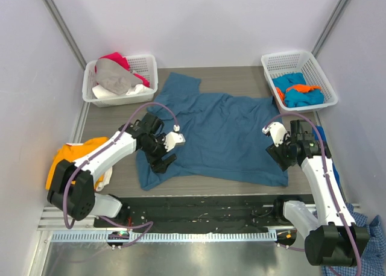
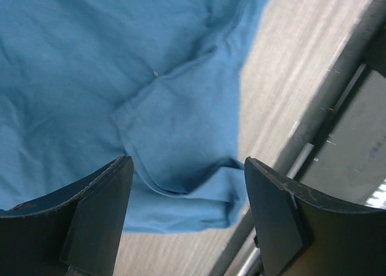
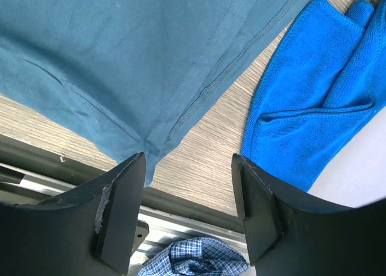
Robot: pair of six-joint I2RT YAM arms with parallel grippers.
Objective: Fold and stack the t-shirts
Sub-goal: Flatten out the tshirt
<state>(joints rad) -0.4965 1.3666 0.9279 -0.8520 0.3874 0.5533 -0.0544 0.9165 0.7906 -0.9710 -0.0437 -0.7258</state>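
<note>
White walls (image 1: 211, 23) box in a grey wood-grain table (image 1: 235, 77). Big teal-blue tee (image 1: 223, 137) lies spread flat mid-table, long axis running L–R across the table. Sleeves are at the L end, one toward the far L corner and one at the near L, partly folded onto itself per left wrist view. The straight stitched hem is at the R end, so the neck end points L and the bottom points R. Left claw (image 1: 169, 150) hangs over the near-L sleeve w/ jaws apart, cloth visible btw the fingers but not pinched. Right claw (image 1: 276, 144) sits over the near-R hem corner, jaws apart too. Neither fingertip touches the fabric. Orange tee (image 1: 75, 155) is bunched at the L table edge beside the left arm, well apart from the teal one. Far L: left basket (image 1: 151, 77) w/ red tee (image 1: 117, 59) and grey tee (image 1: 114, 76) heaped in it. Far R: right basket (image 1: 295, 60) holding turquoise tee (image 1: 289, 81) w/ an orange bit on top. Blue towel (image 3: 313, 95) lies just beside the hem at the R edge, wood showing btw them. Checked shirt (image 3: 193, 258) is off the table's near R side.
</note>
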